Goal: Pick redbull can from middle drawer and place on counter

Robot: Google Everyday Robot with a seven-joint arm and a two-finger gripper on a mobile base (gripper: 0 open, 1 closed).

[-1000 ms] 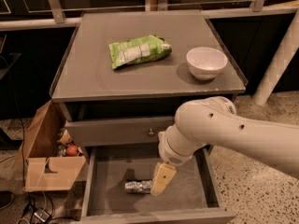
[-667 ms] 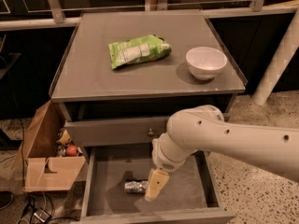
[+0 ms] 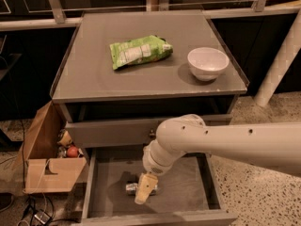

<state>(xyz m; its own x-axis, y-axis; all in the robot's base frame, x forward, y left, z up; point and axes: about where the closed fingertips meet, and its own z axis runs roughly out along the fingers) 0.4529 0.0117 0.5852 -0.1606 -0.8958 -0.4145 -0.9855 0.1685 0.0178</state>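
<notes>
Pointing downward in the lower middle of the frame, the cream-coloured gripper [image 3: 146,189] sat inside the open drawer with its tip right against the small slim silver redbull can [image 3: 132,188], which lay on its side on the drawer floor. Whether the gripper was spread or closed on the can could not be told, since its body covered the can's middle. The can showed on both sides of the gripper, resting flat rather than lifted. Around it was the wide shallow grey middle drawer [image 3: 188,192], pulled out toward the bottom edge of the frame. The thick white robot arm [image 3: 225,142] reached in from the right edge and bent down at a rounded wrist above the drawer. Just above, the grey upper drawer front [image 3: 108,133] with its small round metal knob [image 3: 152,134] stood slightly out from the cabinet. Higher in the frame, the flat grey counter [image 3: 94,74] carried a green crinkled snack bag [image 3: 139,51] at upper centre and a white round bowl [image 3: 208,63] to its right, with bare surface at the left and front. A brown cardboard box [image 3: 44,168] of small items stood on the ground at lower left. By my reading, the task was in its early part: the reach was made, while the grasp, lifting the can out, carrying it up and setting it on the counter were all not yet done.
</notes>
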